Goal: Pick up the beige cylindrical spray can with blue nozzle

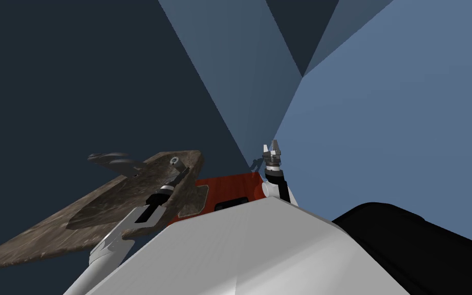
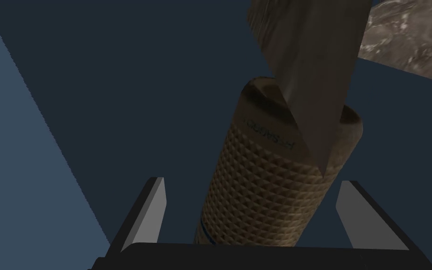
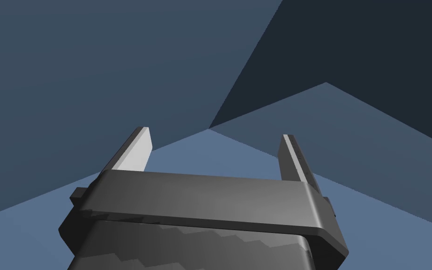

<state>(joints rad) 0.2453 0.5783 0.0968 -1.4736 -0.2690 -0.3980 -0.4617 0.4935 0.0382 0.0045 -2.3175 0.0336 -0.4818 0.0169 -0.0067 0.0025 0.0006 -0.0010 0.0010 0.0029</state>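
Fingers (image 2: 150, 213) of the left gripper (image 2: 252, 182) stand spread, one on either side of a single beige, knurled spray can (image 2: 266, 187), neither touching it. One blue band (image 2: 204, 230) rings the can's near end. A brown slab (image 2: 313, 70) crosses its far end, with the mottled desk (image 2: 412, 42) beyond. The right gripper (image 3: 215, 132) is raised, its two fingers apart and empty.

mottled brown countertop (image 1: 35, 240), beige can (image 2: 262, 197) perhaps resting on it

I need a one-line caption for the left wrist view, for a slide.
Left end effector, fingers open, straddles a tan textured spray can by a mottled brown slab, not yet gripping it.
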